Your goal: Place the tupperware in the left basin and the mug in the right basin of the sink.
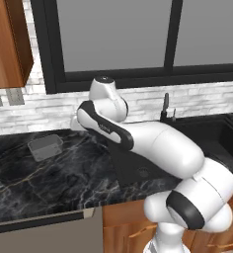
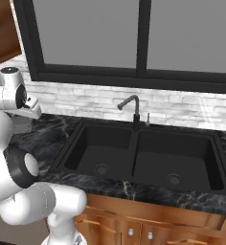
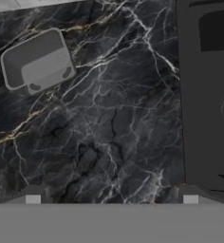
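Note:
The tupperware (image 3: 38,61), a translucent grey box with a rim, lies open side up on the black marble counter (image 3: 114,123), at the upper left of the hand view. It also rests left of the arm in the left base view (image 1: 45,147). My gripper (image 3: 111,197) hovers above the bare counter between the tupperware and the sink, fingertips (image 3: 33,195) wide apart, open and holding nothing. The sink (image 2: 215,143) shows its left basin (image 2: 98,153) and its right basin (image 2: 182,160) with a round drain. The mug is out of view.
A black gooseneck faucet (image 2: 130,106) and a small dispenser (image 2: 147,118) stand behind the sink's divider (image 2: 133,155). A wooden wall cabinet (image 1: 7,42) hangs at the upper left. White brick wall (image 1: 49,106) and a dark-framed window (image 2: 143,38) close the back.

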Tool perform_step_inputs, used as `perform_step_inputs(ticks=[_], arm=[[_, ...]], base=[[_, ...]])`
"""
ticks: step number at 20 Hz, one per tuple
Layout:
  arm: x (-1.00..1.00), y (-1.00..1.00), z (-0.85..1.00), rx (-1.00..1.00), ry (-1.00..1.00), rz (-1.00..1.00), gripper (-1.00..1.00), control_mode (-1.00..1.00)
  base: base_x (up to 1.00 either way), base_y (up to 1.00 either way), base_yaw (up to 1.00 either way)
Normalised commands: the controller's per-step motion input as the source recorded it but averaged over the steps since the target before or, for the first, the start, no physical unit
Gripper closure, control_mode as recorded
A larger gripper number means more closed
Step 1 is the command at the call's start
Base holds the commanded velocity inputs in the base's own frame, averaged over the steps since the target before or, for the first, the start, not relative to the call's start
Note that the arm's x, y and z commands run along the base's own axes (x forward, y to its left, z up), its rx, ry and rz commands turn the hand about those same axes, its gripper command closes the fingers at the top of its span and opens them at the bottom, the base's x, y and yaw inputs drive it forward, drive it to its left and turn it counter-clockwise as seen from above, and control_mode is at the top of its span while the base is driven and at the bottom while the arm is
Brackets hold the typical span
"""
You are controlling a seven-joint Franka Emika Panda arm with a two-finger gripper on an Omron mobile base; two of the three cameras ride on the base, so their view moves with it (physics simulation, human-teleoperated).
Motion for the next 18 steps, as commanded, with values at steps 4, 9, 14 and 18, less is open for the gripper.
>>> perform_step_inputs(ticks=[4,9,14,18], arm=[[0.27,0.14,-0.07,0.0,0.04,0.0,-1.0,-1.0],[0.25,0.16,-0.12,0.0,0.14,0.0,-1.0,-1.0],[0.27,0.2,-0.14,-0.03,0.14,0.0,-1.0,-1.0],[0.27,0.2,-0.12,-0.02,0.14,0.0,-1.0,-1.0]], base=[[0.0,0.0,0.0],[0.0,0.0,0.0],[0.0,0.0,0.0],[0.0,0.0,0.0]])
